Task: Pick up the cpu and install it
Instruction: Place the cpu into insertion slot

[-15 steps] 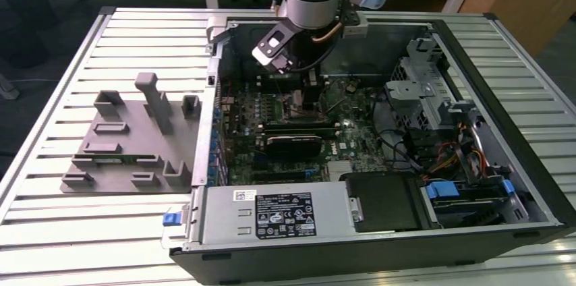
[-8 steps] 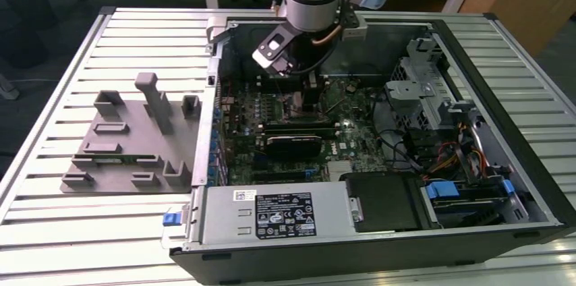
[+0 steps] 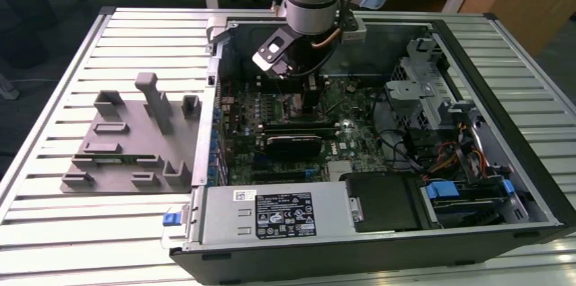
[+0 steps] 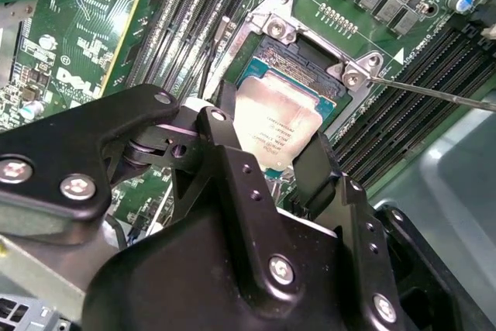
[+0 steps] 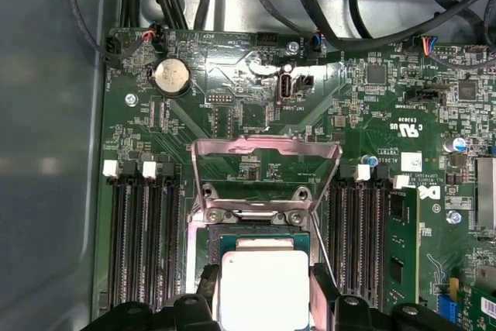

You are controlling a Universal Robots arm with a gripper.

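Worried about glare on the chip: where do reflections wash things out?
First wrist view: the cpu glares near white, the open socket frame shines pinkish; second wrist view: the cpu is pale too; exterior view: the case is dim inside.

**Cpu between the fingers, over the open socket**

The cpu (image 4: 280,125) is a small flat square chip. Its top is pale silver-grey metal with faint print, and a thin blue-green rim shows along one edge. In both wrist views it sits face up between two black fingers (image 4: 311,167), one against each of two opposite sides. It lies over the socket (image 4: 301,56) on the motherboard (image 5: 232,114) and covers most of the socket's opening. A strip of the socket's contacts shows past one edge of the chip. In the second wrist view it looks roughly level with the board. Whether it is fully seated or just above the contacts cannot be told.
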